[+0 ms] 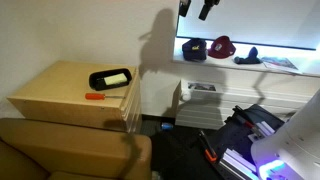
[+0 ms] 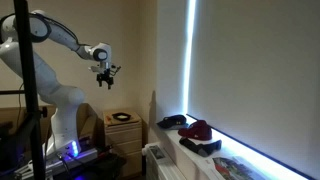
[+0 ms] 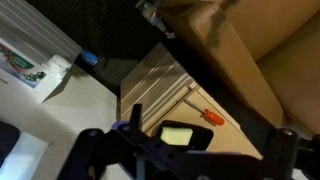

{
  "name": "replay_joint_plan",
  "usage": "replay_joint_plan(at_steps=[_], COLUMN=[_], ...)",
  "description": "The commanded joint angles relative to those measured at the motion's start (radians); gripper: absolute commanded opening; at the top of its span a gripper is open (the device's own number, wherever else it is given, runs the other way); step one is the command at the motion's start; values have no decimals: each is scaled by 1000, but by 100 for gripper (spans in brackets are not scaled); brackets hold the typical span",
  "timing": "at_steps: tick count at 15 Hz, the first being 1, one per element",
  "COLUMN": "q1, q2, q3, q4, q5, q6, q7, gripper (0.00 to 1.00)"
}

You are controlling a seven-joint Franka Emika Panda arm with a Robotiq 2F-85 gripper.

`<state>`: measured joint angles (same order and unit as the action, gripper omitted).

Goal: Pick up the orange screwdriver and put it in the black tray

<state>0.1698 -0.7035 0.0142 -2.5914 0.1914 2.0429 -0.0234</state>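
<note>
The orange screwdriver (image 1: 96, 96) lies flat near the front edge of a wooden cabinet top (image 1: 60, 85). The black tray (image 1: 110, 78), pale inside, sits just behind it, apart from it. In the wrist view the screwdriver (image 3: 212, 117) lies beside the tray (image 3: 204, 137), both far below. My gripper (image 1: 195, 8) hangs high in the air, well above and to the side of the cabinet, open and empty. It also shows in an exterior view (image 2: 106, 77), above the tray (image 2: 122, 117). In the wrist view its fingers (image 3: 187, 150) are spread wide.
A brown sofa (image 1: 70, 150) stands in front of the cabinet. A lit shelf (image 1: 240, 62) holds caps and other items. An orange-red and black tool (image 1: 210, 153) lies near purple-lit equipment (image 1: 275, 150). A wall rises behind the cabinet.
</note>
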Motion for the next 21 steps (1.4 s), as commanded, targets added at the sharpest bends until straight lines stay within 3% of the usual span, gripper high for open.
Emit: replay_joint_plan(at_steps=[1,7,10,12,13,14,20,21], q1=[-15,154,224,219,209,224,195,185], q2=[0,267,473,601,650,526,752,788], q3=[12,92,152,200,207,199,224,228], q4=[3,-79,-26,22,53,-29,80,89], q5=[9,176,174,99,73,111,70,19], q6=[-5,416,673,807,836,782,878,899], q7=[-8,-108,-126,-85,-66,-67,-93,-77], gripper=[100,100,100,100,100,100,100,100])
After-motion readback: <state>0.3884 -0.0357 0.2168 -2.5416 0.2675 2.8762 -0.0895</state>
